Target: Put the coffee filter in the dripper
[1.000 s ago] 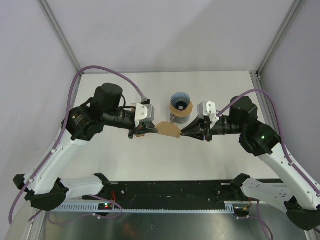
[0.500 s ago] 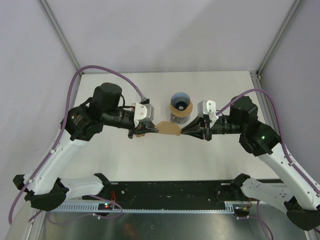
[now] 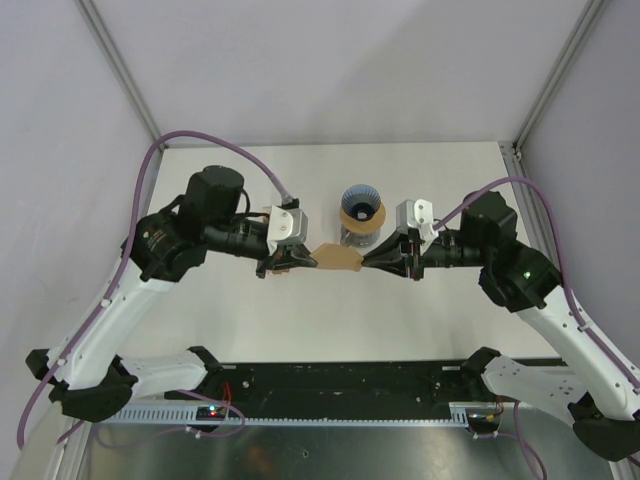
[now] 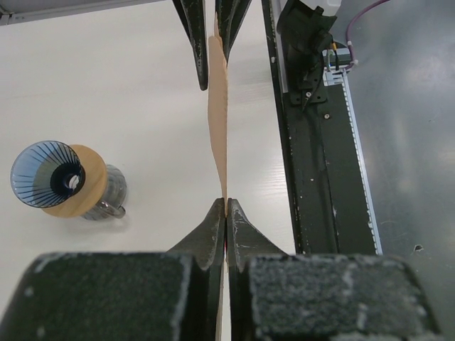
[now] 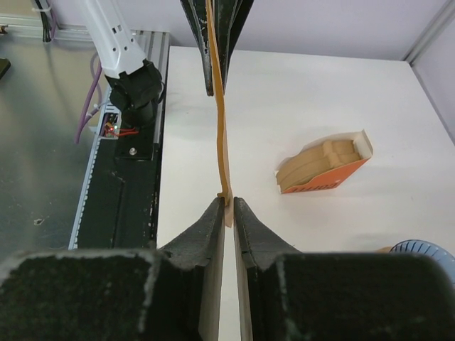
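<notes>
The coffee filter (image 3: 337, 260), a thin brown sheet, hangs in the air between my two grippers, in front of the dripper. My left gripper (image 3: 303, 258) is shut on its left end; in the left wrist view the jaws (image 4: 226, 207) pinch the edge-on filter (image 4: 218, 106). My right gripper (image 3: 368, 262) is at the filter's right end. In the right wrist view its jaws (image 5: 229, 202) stand a narrow gap apart with the filter's edge (image 5: 221, 114) between them. The blue ribbed dripper (image 3: 360, 202) with its wooden collar (image 3: 362, 215) stands upright just behind the filter and shows in the left wrist view (image 4: 39, 174).
The dripper sits on a clear glass jug (image 4: 108, 193). An orange box with a stack of brown filters (image 5: 323, 167) lies on the table under the left gripper's side. The black base rail (image 3: 340, 385) runs along the near edge.
My right gripper has stayed at the filter's right end. The left gripper and the filter have stayed in place.
</notes>
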